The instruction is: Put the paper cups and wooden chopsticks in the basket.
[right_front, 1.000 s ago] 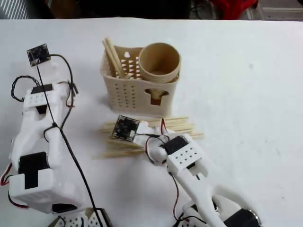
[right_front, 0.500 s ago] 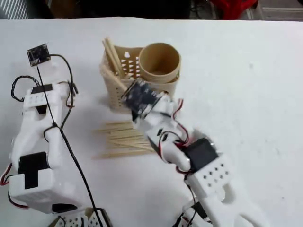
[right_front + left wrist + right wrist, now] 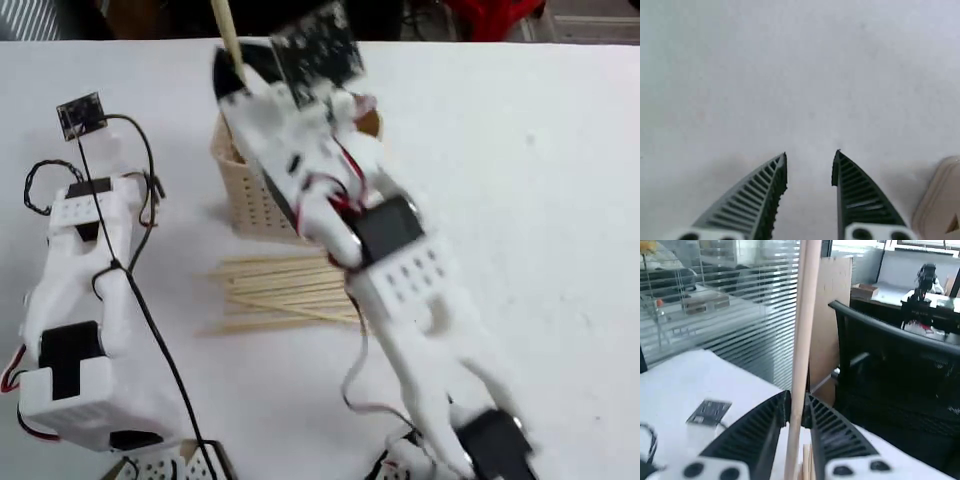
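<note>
Clamping 1 upright chopstick (image 3: 802,325): right tool (image 3: 797,404).

Cream perforated basket (image 3: 252,195). Chopsticks pile (image 3: 280,295) lies flat at its 6 o'clock. One chopstick (image 3: 802,340) stands upright, pinched in right end effector (image 3: 796,399).

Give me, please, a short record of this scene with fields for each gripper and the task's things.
right gripper: shut on one chopstick, high by the basket
left gripper: open, over bare table
loose chopsticks: a pile on the table, in front of the basket
task state: unfinished, the pile is not yet in the basket
</note>
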`<state>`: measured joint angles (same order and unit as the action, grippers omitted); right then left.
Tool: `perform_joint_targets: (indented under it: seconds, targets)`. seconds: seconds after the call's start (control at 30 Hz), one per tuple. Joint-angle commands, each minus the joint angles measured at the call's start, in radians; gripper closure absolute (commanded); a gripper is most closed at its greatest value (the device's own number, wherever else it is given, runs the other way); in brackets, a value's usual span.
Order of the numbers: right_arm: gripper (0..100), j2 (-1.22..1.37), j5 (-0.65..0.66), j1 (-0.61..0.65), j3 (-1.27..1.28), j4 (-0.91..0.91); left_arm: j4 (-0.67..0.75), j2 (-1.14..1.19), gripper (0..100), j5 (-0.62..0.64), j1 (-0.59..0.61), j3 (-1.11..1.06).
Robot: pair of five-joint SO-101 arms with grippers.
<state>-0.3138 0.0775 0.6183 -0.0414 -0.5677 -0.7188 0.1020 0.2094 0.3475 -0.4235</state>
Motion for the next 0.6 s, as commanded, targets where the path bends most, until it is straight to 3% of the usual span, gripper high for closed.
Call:
perform_joint_targets:
  seconds: [0.0,0.33,0.57]
  targets:
    - [98.4,0.168,-0.020,-0.007,-0.192,0.122,0.018,-0.027,83,0.008,-0.005,0.009]
    - [97.0,0.303,-0.021,-0.021,-0.230,0.136,0.018,-0.027,83,0.008,-0.005,0.009]
    - [78.0,0.303,-0.018,-0.024,-0.233,0.019,0.018,-0.027,83,0.008,-0.005,0.009]
